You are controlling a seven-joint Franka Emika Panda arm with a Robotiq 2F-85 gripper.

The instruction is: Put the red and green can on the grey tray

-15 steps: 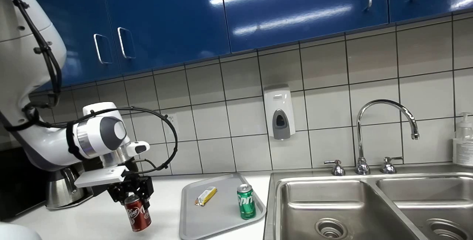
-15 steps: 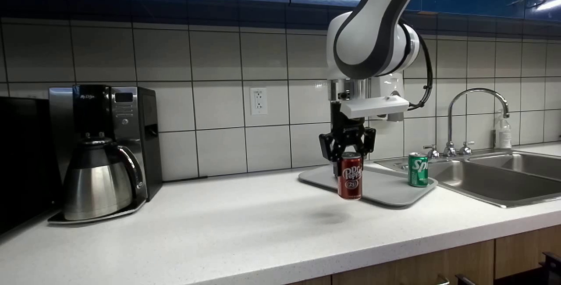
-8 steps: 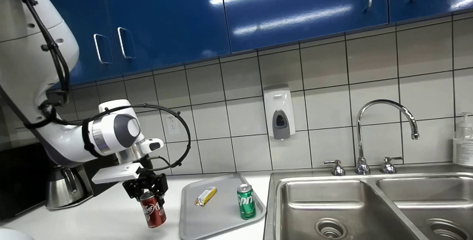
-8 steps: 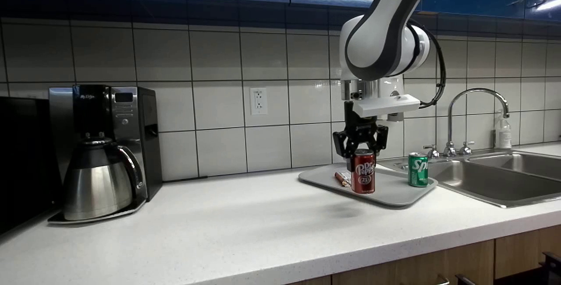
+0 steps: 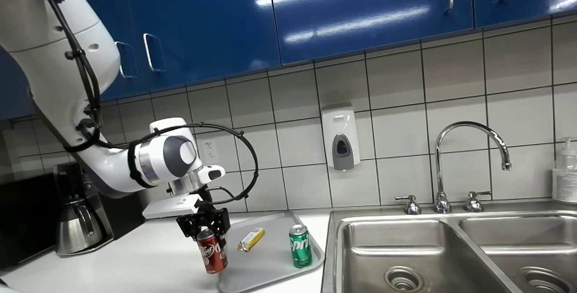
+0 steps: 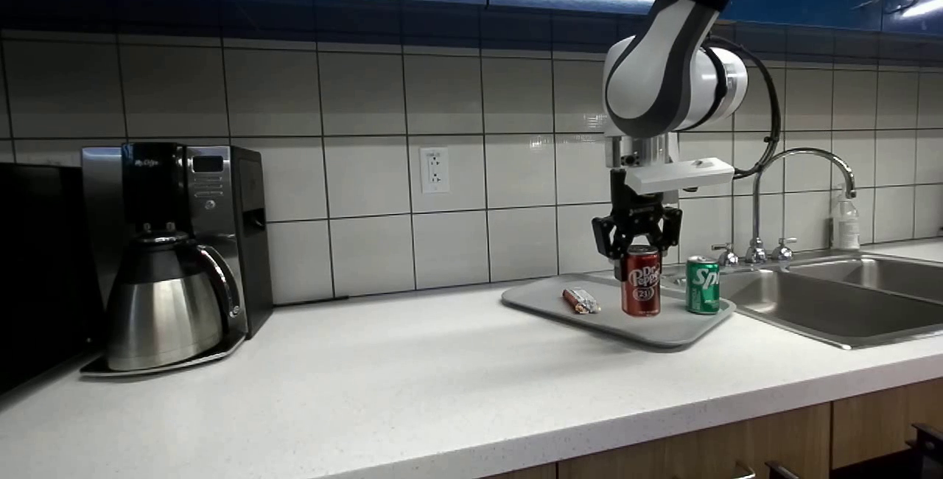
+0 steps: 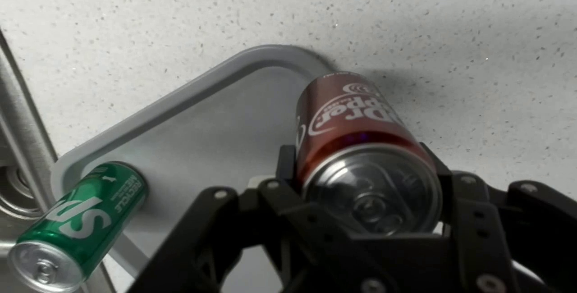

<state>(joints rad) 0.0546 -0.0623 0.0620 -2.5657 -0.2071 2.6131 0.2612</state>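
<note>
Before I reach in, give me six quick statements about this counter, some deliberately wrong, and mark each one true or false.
The fingers grip the Dr Pepper can. True.
The Sprite can and a wrapped bar share the grey tray. True.
The Sprite can lies on its side. False: it stands upright.
A carafe sits in the coffee maker. True.
The Dr Pepper can is right beside the carafe. False: it is over near the grey tray.
The grey tray stands on edge. False: it lies flat on the counter, beside the double sink.
</note>
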